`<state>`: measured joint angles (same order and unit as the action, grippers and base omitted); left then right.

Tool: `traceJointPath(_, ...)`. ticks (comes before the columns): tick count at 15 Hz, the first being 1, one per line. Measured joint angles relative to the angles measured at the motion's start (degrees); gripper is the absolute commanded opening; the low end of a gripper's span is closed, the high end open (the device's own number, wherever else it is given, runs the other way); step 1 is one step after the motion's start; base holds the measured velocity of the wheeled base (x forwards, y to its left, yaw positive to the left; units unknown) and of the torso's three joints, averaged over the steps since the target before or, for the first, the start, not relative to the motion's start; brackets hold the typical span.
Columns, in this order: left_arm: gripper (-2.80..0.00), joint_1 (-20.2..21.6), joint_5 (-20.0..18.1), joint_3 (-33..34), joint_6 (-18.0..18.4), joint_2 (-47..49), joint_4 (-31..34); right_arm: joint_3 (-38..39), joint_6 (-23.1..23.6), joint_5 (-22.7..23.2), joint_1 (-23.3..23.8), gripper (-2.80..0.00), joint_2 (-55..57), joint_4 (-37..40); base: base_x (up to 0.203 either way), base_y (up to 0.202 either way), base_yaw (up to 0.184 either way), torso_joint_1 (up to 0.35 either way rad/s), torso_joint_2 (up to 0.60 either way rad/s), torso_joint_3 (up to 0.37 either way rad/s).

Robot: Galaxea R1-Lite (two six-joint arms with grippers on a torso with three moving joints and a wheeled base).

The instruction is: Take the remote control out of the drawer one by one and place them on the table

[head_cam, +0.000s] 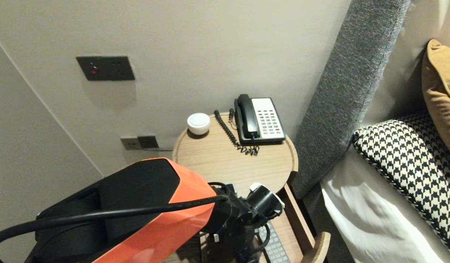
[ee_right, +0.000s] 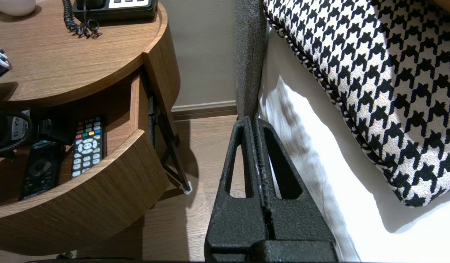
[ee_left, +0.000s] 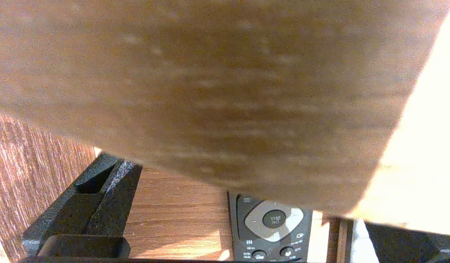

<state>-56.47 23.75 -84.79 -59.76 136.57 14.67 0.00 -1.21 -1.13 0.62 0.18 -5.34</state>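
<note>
Left wrist view: the left pincer [ee_left: 232, 197], spread wide and holding nothing, hangs inside the open drawer [ee_right: 82, 204] under the round tabletop [head_cam: 225, 160]. Its fingers [ee_left: 100, 190] straddle a black remote [ee_left: 272, 226] that lies flat on the drawer floor. By the look of it, the drawer is out and the reach made, but the grasp is not yet done. A second, grey-keyed remote [ee_right: 86, 146] lies just beside. The right pincer [ee_right: 257, 124], closed and empty, is parked by the bed [ee_right: 341, 175].
</note>
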Motion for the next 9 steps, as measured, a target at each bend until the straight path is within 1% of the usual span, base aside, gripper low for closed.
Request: traceJointPath(9, 0.0, 0.0, 0.4, 0.5, 0.4, -1.6, 0.2, 0.0, 0.0, 0.0, 0.0, -2.8, 0.0, 0.0, 0.0, 0.0, 0.0, 0.0, 0.0, 0.0)
